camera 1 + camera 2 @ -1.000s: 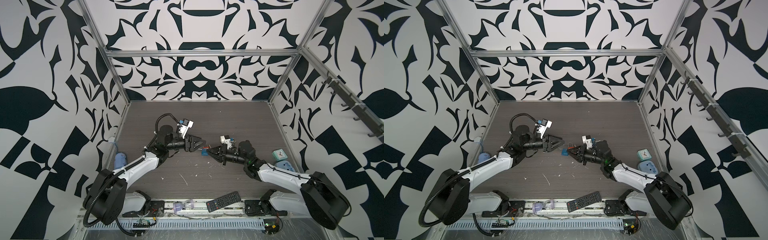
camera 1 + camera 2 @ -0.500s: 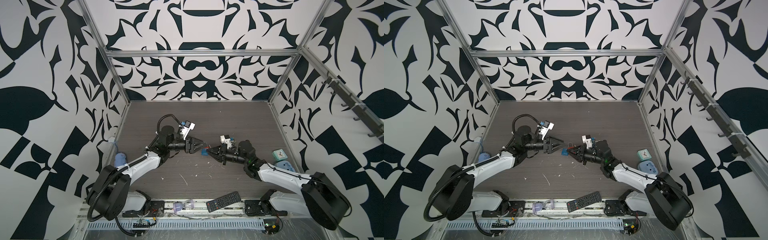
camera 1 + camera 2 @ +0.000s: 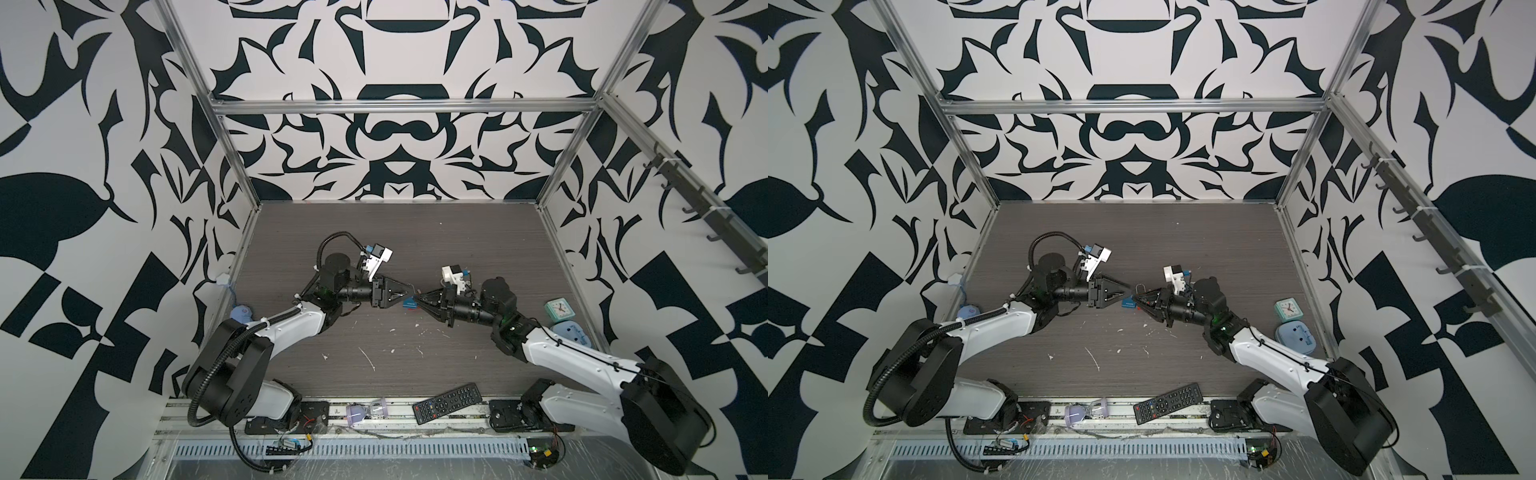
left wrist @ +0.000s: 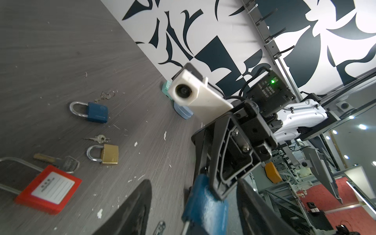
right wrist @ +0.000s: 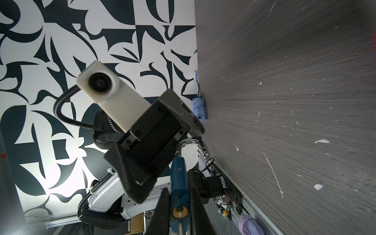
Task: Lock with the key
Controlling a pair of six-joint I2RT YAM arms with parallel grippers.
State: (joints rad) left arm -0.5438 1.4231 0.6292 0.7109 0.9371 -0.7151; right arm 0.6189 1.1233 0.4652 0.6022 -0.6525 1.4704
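as the left fingers draw nearer than a second ago, narrowing but released, they flank the blue padlock, which the right fingers clench in mid-air above the counter. a two-handed hold for locking looks close.

Landmark: remote control, lying askew at the near edge of the bench. Well behind it, the left pincer and right pincer meet almost tip to tip. A blue padlock shows at the right pincer's tip, between the two; contact with the left cannot be judged. Behind and right of the remote stands a green clock, with a blue case just nearer. White flecks lie between remote and pincers.
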